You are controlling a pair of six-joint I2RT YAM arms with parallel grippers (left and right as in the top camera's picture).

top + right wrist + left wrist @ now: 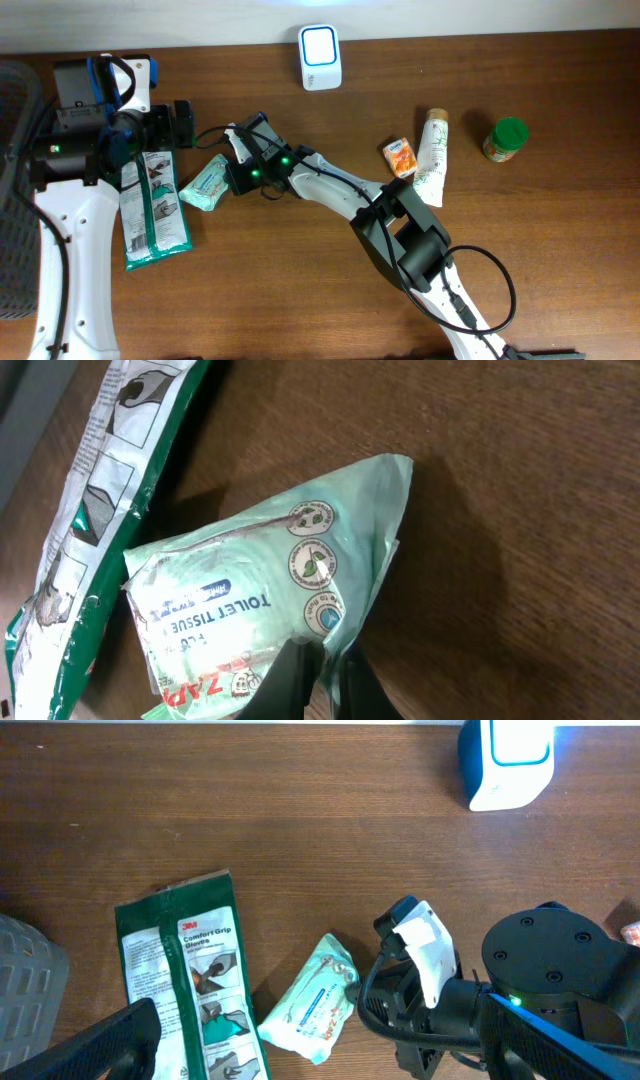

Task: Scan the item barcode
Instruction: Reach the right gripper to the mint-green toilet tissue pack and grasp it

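Closest to the lens in the right wrist view, the two dark fingers (295, 675) of the right pincer (325, 660) stand almost together; we see them clenched on the crimped lower edge of the pale green soft-plastic tissue pack (250, 590), a strip of its film caught between them. The pack lies flat on the brown wooden table (540, 510), spreading ahead of the pincer and to its left, printed side up; we cannot find a barcode on the face that shows.

From overhead, the right arm (340, 190) runs low and long from the bottom right corner up and leftward, its white forearm nearly level with the table, its black wrist lit green just right of the pack.

The long green-and-white glove packet (152, 210) lies just beyond the pack, on the far side from the right pincer; the white-and-blue boxy scanner (320, 57) stands well apart behind that pincer, near the table's back edge.

The left arm (70, 250) rises from the bottom left; its left pincer (183, 122) hovers over the top end of the glove packet with jaws spread wide, holding nothing; the tissue pack sits near it.
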